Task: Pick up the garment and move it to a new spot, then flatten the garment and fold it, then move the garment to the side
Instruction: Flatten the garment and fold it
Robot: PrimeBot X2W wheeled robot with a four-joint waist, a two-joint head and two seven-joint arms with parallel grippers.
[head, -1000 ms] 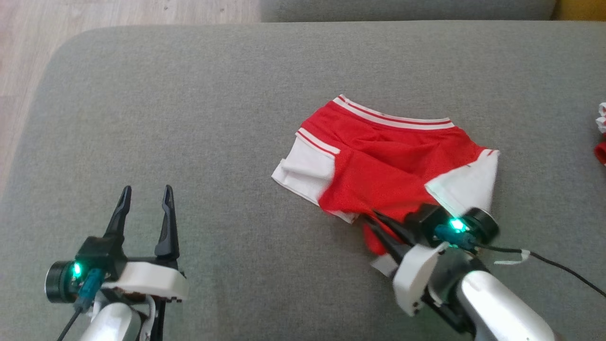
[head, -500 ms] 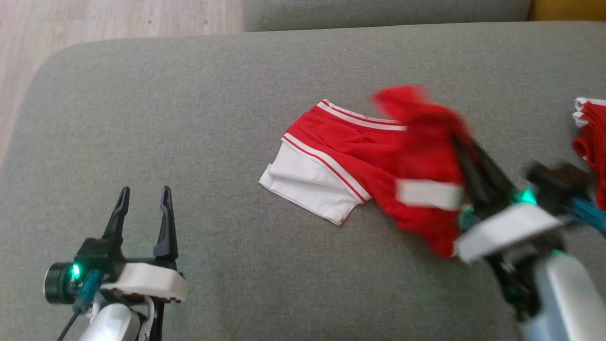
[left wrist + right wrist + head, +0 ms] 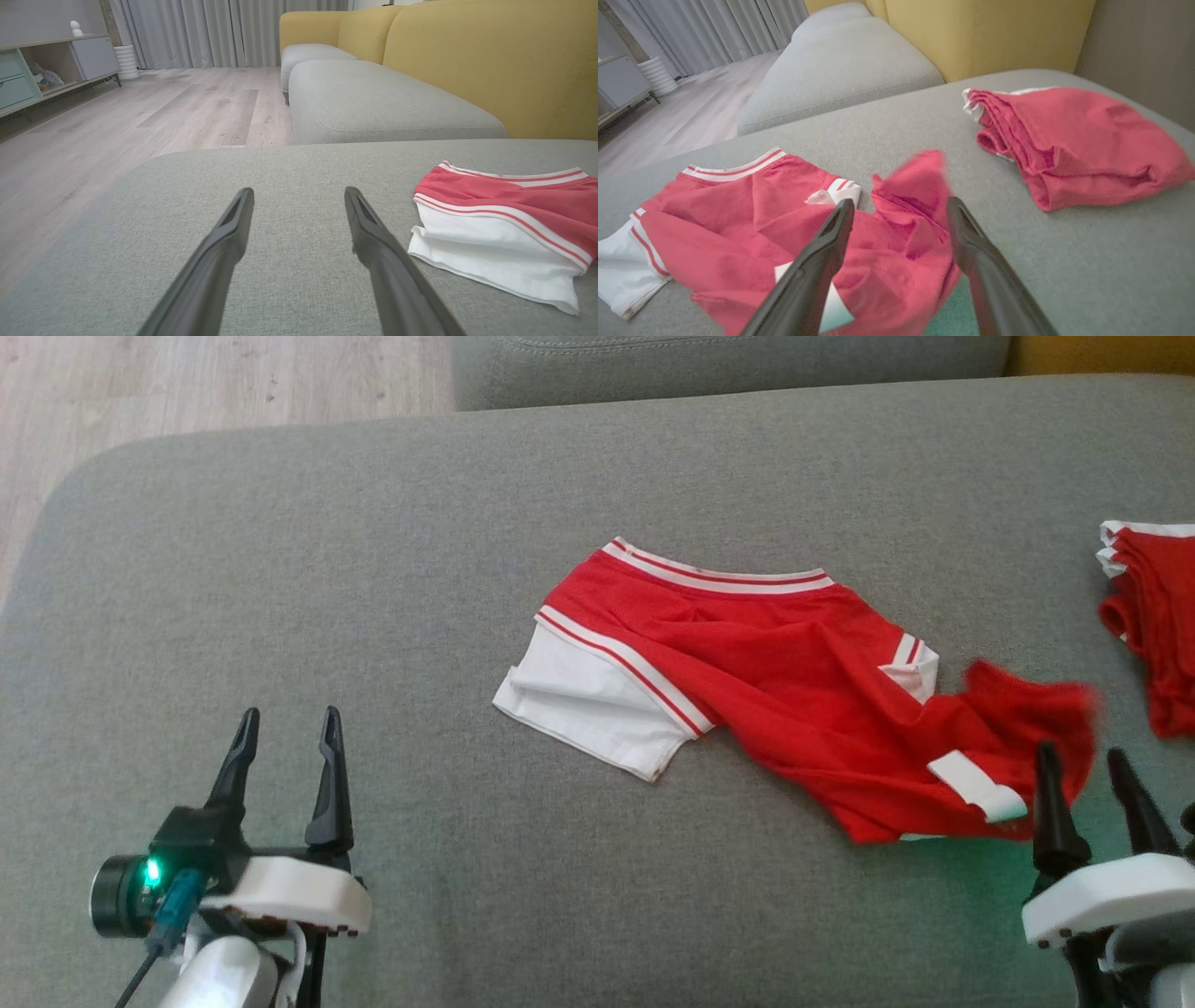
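Red-and-white shorts [image 3: 747,653] lie rumpled across the middle of a grey sofa cushion [image 3: 373,569], waistband toward the far edge and one red leg [image 3: 1027,709] trailing toward the right edge. The right gripper [image 3: 1080,753] hovers by the near right corner, its jaws apart and holding nothing, their tips just beside that bunched leg, which shows blurred. The left gripper [image 3: 289,711] waits by the near left corner, jaws likewise apart and empty, well apart from the shorts.

Trouble looks likeliest in the flattening. The red leg is twisted and heaped, and the white leg panel [image 3: 588,709] sits doubled on itself, so a fold made now would probably press those creases in. A pinch at the heap could take several layers at once and drag the whole garment instead of spreading it. A pull from the right alone, with nothing pinning the other side, would likely skew the shorts across the cushion.

A second red garment [image 3: 1153,635] lies folded at the right edge, near the loose leg. A sweep that way could nudge or snag it, or the jaws could close on the wrong cloth. The soft cushion may also give under a low pinch.
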